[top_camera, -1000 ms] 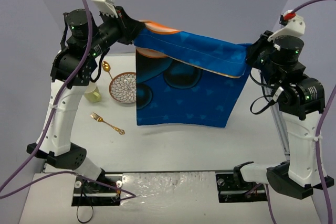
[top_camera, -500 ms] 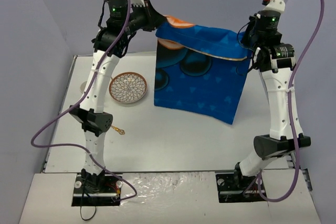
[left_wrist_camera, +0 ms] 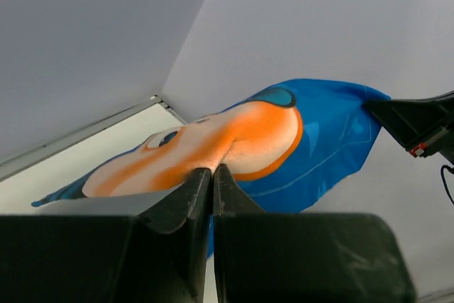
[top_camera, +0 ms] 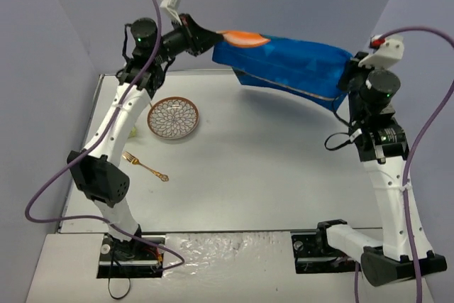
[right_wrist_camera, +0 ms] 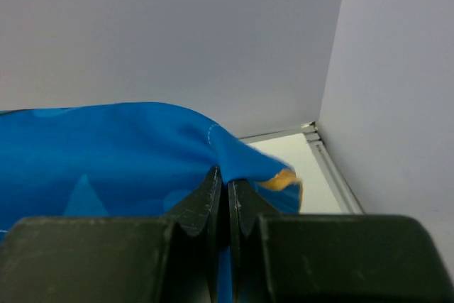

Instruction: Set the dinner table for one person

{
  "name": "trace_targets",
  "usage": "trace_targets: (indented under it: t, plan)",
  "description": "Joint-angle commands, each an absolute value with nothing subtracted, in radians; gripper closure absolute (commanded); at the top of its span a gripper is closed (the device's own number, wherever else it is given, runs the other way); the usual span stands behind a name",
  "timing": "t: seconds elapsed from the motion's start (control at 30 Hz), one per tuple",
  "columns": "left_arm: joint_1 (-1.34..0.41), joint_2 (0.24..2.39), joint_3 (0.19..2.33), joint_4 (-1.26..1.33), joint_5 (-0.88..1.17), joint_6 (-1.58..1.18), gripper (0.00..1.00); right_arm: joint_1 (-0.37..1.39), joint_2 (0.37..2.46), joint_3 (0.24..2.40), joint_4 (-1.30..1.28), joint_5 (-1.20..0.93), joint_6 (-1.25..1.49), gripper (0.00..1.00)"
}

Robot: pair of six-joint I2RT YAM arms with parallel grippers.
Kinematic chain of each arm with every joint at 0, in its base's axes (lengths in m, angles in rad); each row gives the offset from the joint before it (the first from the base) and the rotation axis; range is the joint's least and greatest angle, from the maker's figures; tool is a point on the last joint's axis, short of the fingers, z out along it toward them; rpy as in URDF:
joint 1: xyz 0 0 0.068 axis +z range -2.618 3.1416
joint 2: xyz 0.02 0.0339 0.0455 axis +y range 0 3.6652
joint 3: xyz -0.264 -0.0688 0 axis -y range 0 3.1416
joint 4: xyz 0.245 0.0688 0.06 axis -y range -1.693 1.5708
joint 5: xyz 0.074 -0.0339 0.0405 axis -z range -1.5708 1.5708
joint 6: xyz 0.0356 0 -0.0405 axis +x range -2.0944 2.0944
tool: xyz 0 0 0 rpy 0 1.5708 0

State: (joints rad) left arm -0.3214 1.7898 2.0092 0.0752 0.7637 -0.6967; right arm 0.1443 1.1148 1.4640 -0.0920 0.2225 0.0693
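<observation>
Left hand (top_camera: pixel 215 39) and right hand (top_camera: pixel 349 76) pinch blue placemat (top_camera: pixel 291 65).

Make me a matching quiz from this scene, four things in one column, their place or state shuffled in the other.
1 placemat
2 plate
3 fork
4 left gripper

A gold, lying on the dinner table
B shut on an orange corner
C blue, held up in the air
D round, patterned, brown rim

Pairs: 1-C, 2-D, 3-A, 4-B

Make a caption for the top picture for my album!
Left gripper and right gripper hold the blue placemat stretched above the table, where a plate and fork lie.
</observation>
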Motion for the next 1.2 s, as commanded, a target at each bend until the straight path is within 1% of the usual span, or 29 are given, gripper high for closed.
trace_targets:
  t: [0.0,0.07,0.23,0.4,0.57,0.77,0.8,0.83,0.9,0.97,1.03,1.07,1.1,1.17]
  plan:
    - [-0.344,1.699,1.638,0.209,0.756,-0.628,1.0,0.165,1.087,1.17,-0.092,0.095,0.142,1.0]
    - [-0.352,1.66,1.446,0.187,0.741,-0.605,1.0,0.21,1.052,1.01,-0.137,0.055,0.198,1.0]
    - [-0.379,1.578,1.233,-0.007,0.633,-0.483,1.0,0.344,1.034,0.836,-0.238,0.029,0.355,1.0]
    - [-0.38,1.535,1.138,-0.18,0.542,-0.435,1.0,0.426,1.077,0.785,-0.305,-0.062,0.496,1.0]
    - [-0.38,1.52,1.127,-0.343,0.399,-0.374,1.0,0.508,1.17,0.763,-0.357,-0.057,0.621,1.0]
    - [-0.38,1.531,1.096,-0.411,0.308,-0.39,1.0,0.58,1.265,0.72,-0.384,-0.043,0.7,1.0]
    - [-0.379,1.529,1.086,-0.422,0.289,-0.4,1.0,0.583,1.276,0.715,-0.391,-0.037,0.709,0.98]
    - [-0.38,1.525,1.073,-0.426,0.281,-0.411,1.0,0.584,1.284,0.712,-0.4,-0.028,0.718,0.94]
    - [-0.38,1.517,1.053,-0.425,0.257,-0.429,1.0,0.584,1.288,0.709,-0.421,-0.011,0.721,0.92]
    - [-0.38,1.502,1.035,-0.429,0.237,-0.434,0.91,0.58,1.29,0.725,-0.443,-0.003,0.721,0.77]
    - [-0.38,1.494,1.04,-0.446,0.216,-0.434,0.76,0.581,1.288,0.756,-0.461,-0.003,0.703,0.54]
    - [-0.38,1.491,1.054,-0.465,0.204,-0.429,0.72,0.581,1.285,0.794,-0.481,-0.002,0.695,0.48]
    - [-0.38,1.486,1.068,-0.474,0.185,-0.425,0.66,0.579,1.283,0.835,-0.501,0.034,0.679,0.41]
    - [-0.38,1.47,1.092,-0.483,0.156,-0.41,0.49,0.568,1.285,0.922,-0.537,0.086,0.646,0.29]
